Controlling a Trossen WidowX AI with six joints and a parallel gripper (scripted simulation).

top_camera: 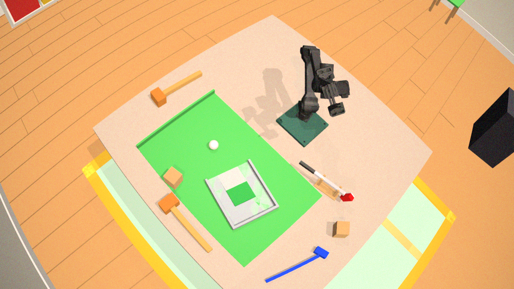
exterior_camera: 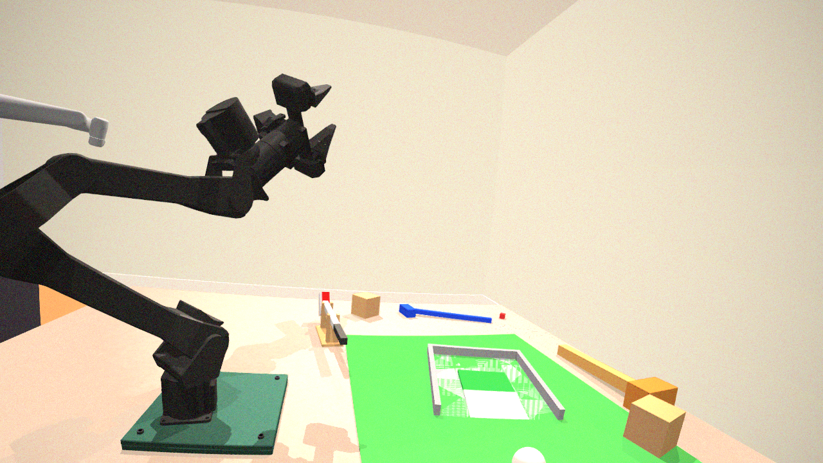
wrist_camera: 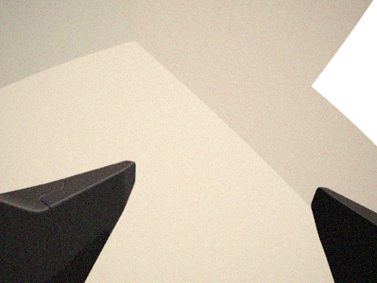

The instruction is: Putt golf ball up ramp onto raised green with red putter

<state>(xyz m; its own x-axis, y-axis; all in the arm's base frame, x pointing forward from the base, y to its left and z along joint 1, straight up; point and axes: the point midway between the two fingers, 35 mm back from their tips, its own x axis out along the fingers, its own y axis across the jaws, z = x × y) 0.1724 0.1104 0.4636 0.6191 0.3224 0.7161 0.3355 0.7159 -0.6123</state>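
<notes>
Tool [top_camera: 333,100] [exterior_camera: 332,109] [wrist_camera: 226,185] fingers spread, pinching nothing. From above, the red putter [top_camera: 329,182] [exterior_camera: 334,319] leans on a wooden stand [top_camera: 325,190] [exterior_camera: 329,335] beside the green mat [top_camera: 287,179] [exterior_camera: 391,397]; its dark grip points toward the robot's base plate [top_camera: 304,138] [exterior_camera: 270,402]. Best to descend fingers astride the shaft near that grip, close squarely, then lift clear of the stand. The golf ball [top_camera: 213,144] [exterior_camera: 528,455] sits on the mat, short of the ramp [top_camera: 231,177] [exterior_camera: 494,404].

From outside, the frame's lower edge cuts off the ball; the ramp's slope is hard to judge.

At the wrist, only fingers and bare walls show, no putter.
</notes>
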